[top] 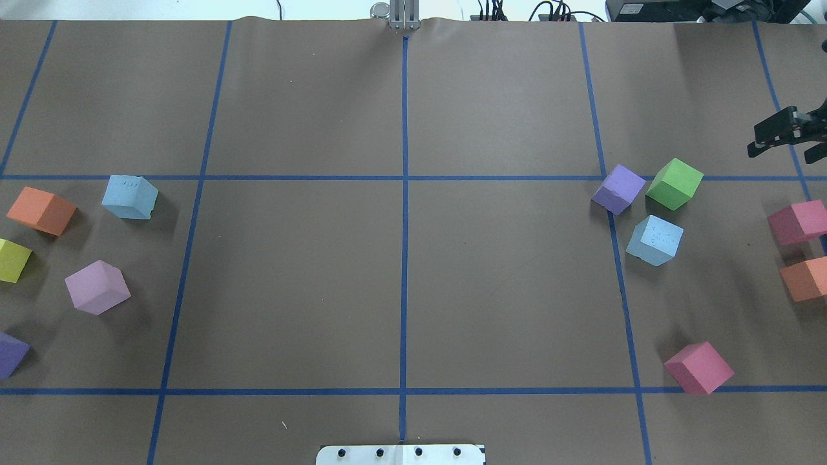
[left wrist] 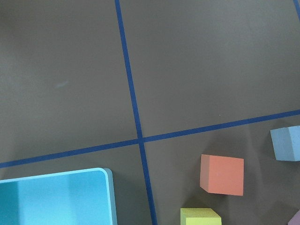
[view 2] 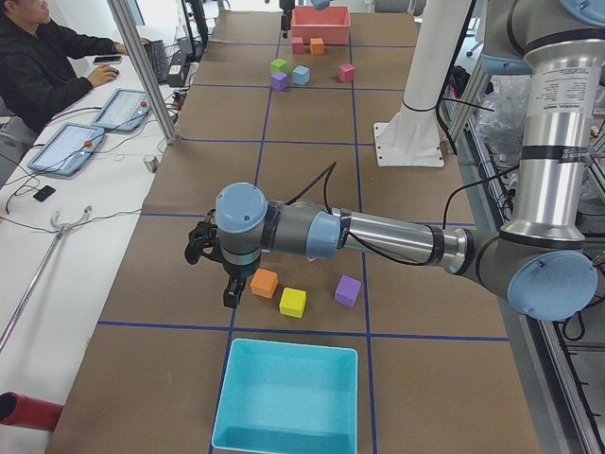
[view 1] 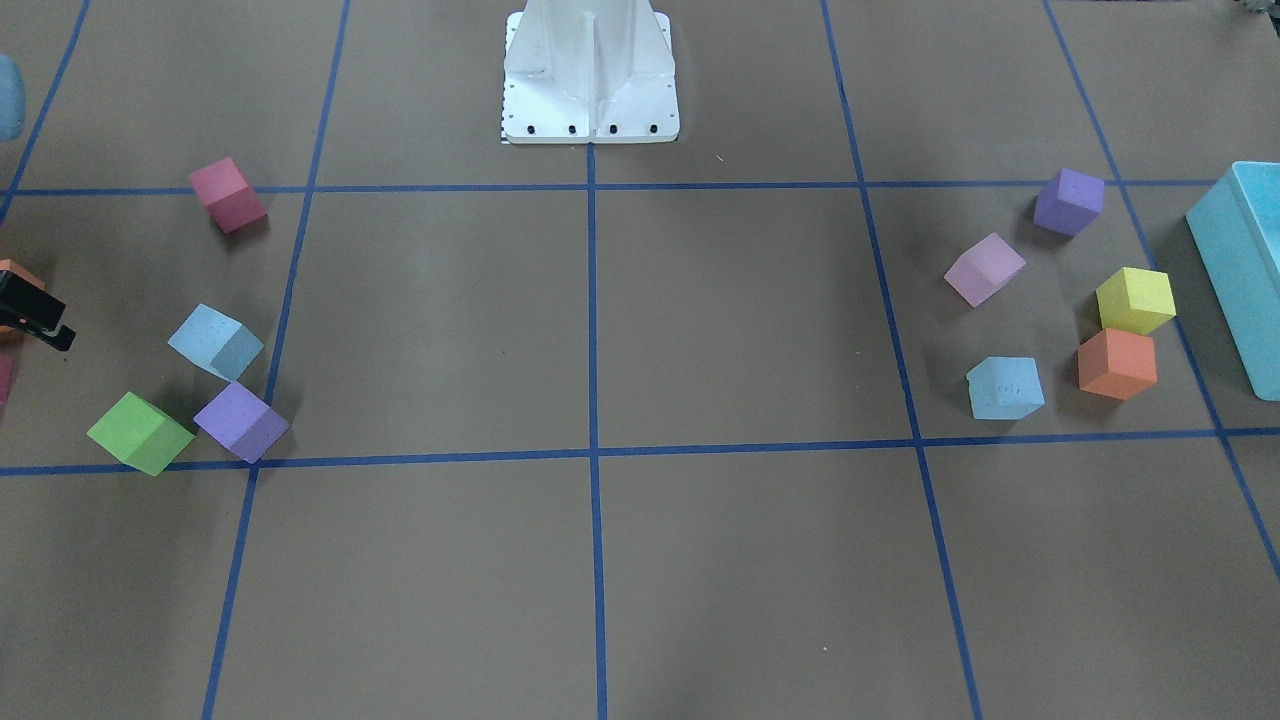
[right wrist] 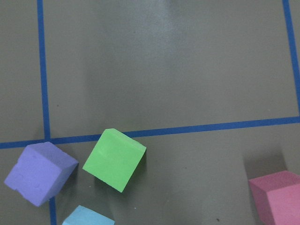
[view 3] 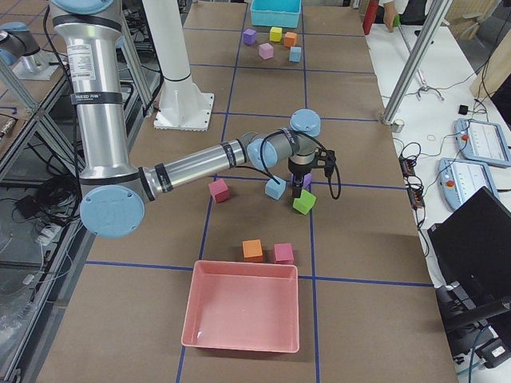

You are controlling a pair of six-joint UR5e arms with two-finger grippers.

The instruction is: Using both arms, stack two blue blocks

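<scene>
Clock directions are read off the overhead view, 12 = away from the robot.

Left blue block [top: 129, 197] sits flat on the table [top: 400, 290], left cluster. Orange cube [top: 42, 210] is near at 9, yellow cube [top: 13, 259] at 8, and lilac cube [top: 97, 287] at 7, all apart from it. Violet cube [top: 10, 354] is further out at 7, cut by the view edge. The block's 12 and 3 sides face bare table.

Right blue block [top: 654, 240] is in the right cluster. Purple cube [top: 618, 188] is just beside it at 11, green cube [top: 674, 184] just beside at 1. Pink cube [top: 699, 368] is well apart at 5. A second pink cube [top: 798, 221] and a second orange cube [top: 804, 279] sit out at 3 by the view edge. Its 6 and 9 sides face bare table.

Right pincer [top: 778, 155] is spread and holds nothing. It's at 2 of the right blue block, past the green cube.

Left pincer [view 2: 233, 293] shows only in the side view, just beside the orange cube; I can't tell whether it's spread. Turquoise bin [view 2: 286, 397] sits beyond the yellow cube at the table end.

A wide stretch of brown table crossed by blue tape lines [top: 404, 194] separates the clusters. White pedestal base [top: 400, 454] is at 6 of centre.
</scene>
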